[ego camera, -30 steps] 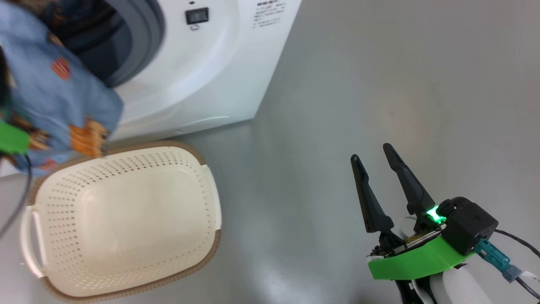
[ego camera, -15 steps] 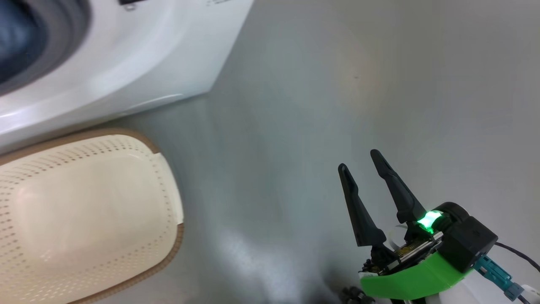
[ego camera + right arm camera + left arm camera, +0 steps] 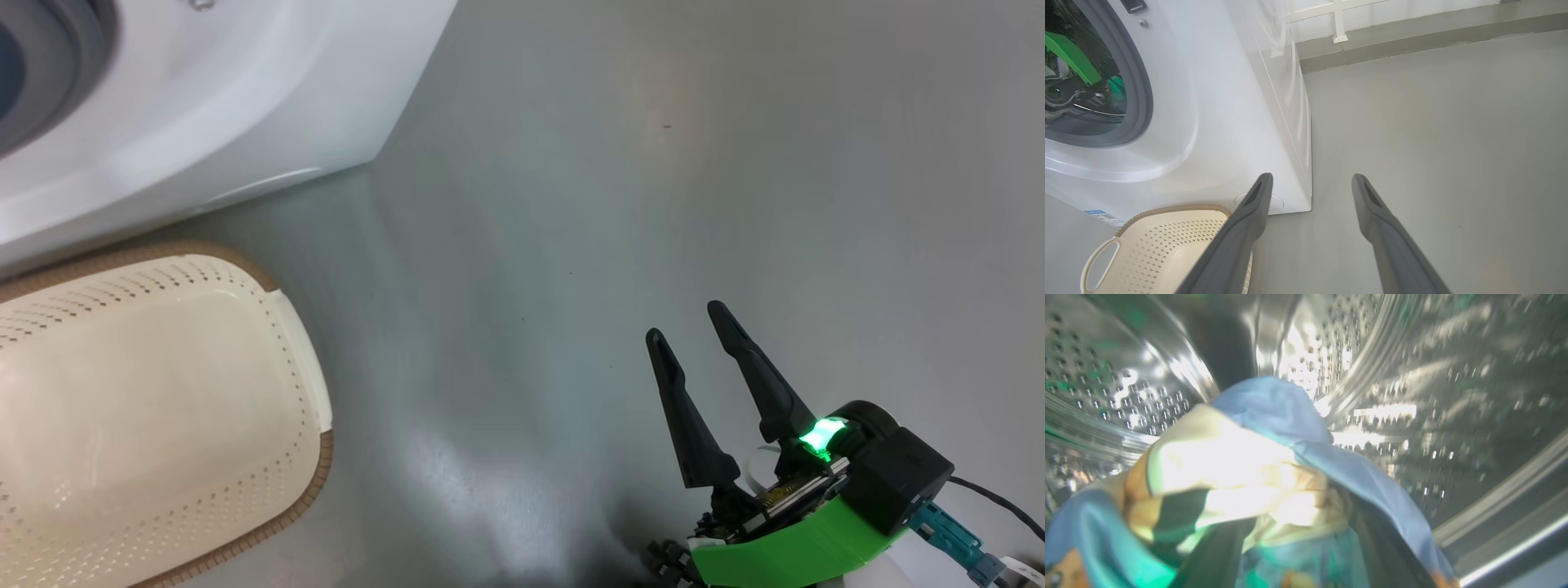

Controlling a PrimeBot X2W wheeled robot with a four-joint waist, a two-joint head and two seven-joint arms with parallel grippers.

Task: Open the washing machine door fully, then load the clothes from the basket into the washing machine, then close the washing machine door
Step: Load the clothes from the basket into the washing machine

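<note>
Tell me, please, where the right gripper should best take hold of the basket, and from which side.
Grip the basket by the side handle at its short end facing the right gripper. Come from above: the basket stands upright on the floor, and that handle is a thin bar which the open fingers could straddle.

washing machine drum (image 3: 1412, 396): shiny perforated steel | clothes (image 3: 1274, 412): soft cloth | basket (image 3: 1180, 239), left of right gripper (image 3: 1311, 176): matt perforated plastic | floor (image 3: 1453, 143): smooth, faint sheen

The head camera has swung: the washing machine (image 3: 245, 98) and basket (image 3: 163, 408) now sit further toward 9 o'clock. The clothes (image 3: 1274, 412), earlier hanging at the machine's mouth, are inside the drum (image 3: 1453, 416).
</note>
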